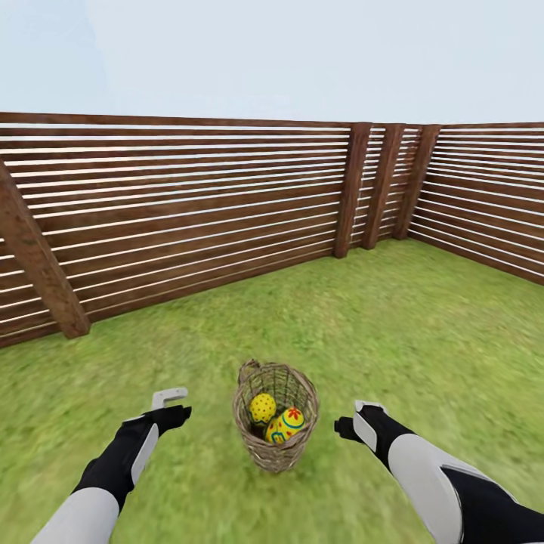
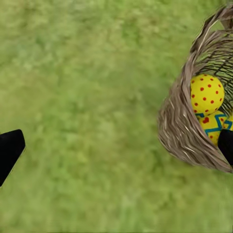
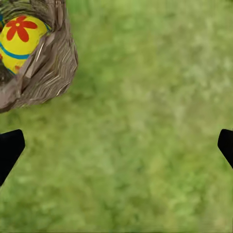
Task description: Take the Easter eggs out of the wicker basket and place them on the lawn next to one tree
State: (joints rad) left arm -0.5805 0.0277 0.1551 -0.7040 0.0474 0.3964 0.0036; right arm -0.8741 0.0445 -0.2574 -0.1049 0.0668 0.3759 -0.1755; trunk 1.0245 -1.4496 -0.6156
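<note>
Nearest the head camera, the left gripper (image 1: 172, 402) and right gripper (image 1: 361, 420) are held wide and empty on either side of the wicker basket (image 1: 275, 444). Three Easter eggs (image 1: 263, 408) are seen inside it. An egg would best be approached from above, clear of the rim. Open lawn (image 1: 423, 325) lies around the basket, the fence (image 1: 189, 219) well beyond.

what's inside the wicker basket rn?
Three Easter eggs show inside the wicker basket: one red-dotted, one with a red flower and blue bands, one with a blue zigzag. The basket wall and those eggs hide the bottom.
</note>
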